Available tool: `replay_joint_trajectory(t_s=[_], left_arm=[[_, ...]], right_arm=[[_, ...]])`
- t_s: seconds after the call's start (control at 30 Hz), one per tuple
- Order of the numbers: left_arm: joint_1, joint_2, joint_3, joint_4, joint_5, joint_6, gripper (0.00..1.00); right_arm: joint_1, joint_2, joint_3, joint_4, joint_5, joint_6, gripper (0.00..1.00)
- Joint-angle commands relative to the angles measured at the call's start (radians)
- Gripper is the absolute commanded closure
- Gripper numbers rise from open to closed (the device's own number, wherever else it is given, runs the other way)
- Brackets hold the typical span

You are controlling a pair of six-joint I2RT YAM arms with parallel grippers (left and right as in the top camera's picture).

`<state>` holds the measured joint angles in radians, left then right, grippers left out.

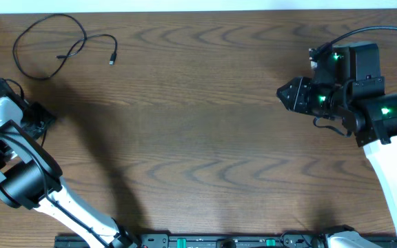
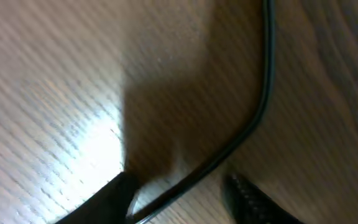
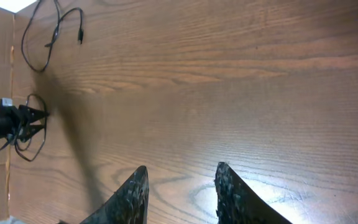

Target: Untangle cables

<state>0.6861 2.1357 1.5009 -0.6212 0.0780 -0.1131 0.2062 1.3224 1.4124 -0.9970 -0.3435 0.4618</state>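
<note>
Grabbing step: straddling thin black flexible cord (image 2: 263, 93) with spread-fingered left gripper (image 2: 179, 183), needs pinch then pull; right gripper (image 3: 182, 180) spread, empty.

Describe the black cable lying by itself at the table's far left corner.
The black cable is a thin, flexible, rubbery-looking cord lying flat in one loose open loop on the wooden table. One tail curves out to a small dark plug; another short end sits inside the loop. Nothing but the table touches it.
</note>
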Motion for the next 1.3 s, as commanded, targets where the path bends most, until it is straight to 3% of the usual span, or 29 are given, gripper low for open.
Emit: replay_joint_trajectory(t_s=[0.0,0.03,0.17,0.6,0.63,0.67,0.8,0.87,0.9,1.0,1.1,1.27], left_arm=[[0.003,0.062,-0.010,0.005,-0.020,0.010,0.79],[0.006,0.062,-0.010,0.016,-0.026,-0.012,0.85],[0.019,0.062,-0.001,0.050,-0.025,-0.092,0.86],[0.027,0.039,0.180,0.055,-0.018,-0.118,0.92],[0.029,0.039,0.187,0.054,-0.018,-0.131,0.84],[0.031,0.039,0.190,0.052,-0.018,-0.147,0.68],[0.032,0.039,0.190,0.040,0.026,-0.198,0.45],[0.032,0.039,0.190,0.040,0.105,-0.200,0.39],[0.032,0.039,0.190,0.043,0.195,-0.200,0.38],[0.019,0.038,0.190,0.049,0.304,-0.200,0.36],[-0.021,0.029,0.190,0.046,0.315,-0.198,0.34],[-0.140,0.008,0.190,0.051,0.311,-0.195,0.32]], right_arm=[[0.005,0.008,-0.003,0.009,-0.006,-0.005,0.68],[0.005,0.008,-0.003,0.009,-0.006,-0.005,0.68],[0.005,0.008,-0.003,0.009,-0.006,-0.005,0.67],[0.005,0.008,-0.003,0.009,-0.006,-0.006,0.67],[0.005,0.008,-0.003,0.009,-0.006,-0.006,0.67],[0.005,0.008,-0.003,0.010,-0.005,-0.006,0.67],[0.005,0.015,-0.003,-0.001,0.039,-0.007,0.64],[0.005,0.026,-0.003,-0.024,0.115,-0.006,0.56],[0.005,0.038,-0.003,-0.048,0.169,-0.006,0.46],[0.002,0.064,-0.003,-0.089,0.250,-0.006,0.31],[-0.010,0.091,-0.003,-0.109,0.325,-0.006,0.14],[-0.129,0.122,-0.003,-0.103,0.392,0.041,0.01]])
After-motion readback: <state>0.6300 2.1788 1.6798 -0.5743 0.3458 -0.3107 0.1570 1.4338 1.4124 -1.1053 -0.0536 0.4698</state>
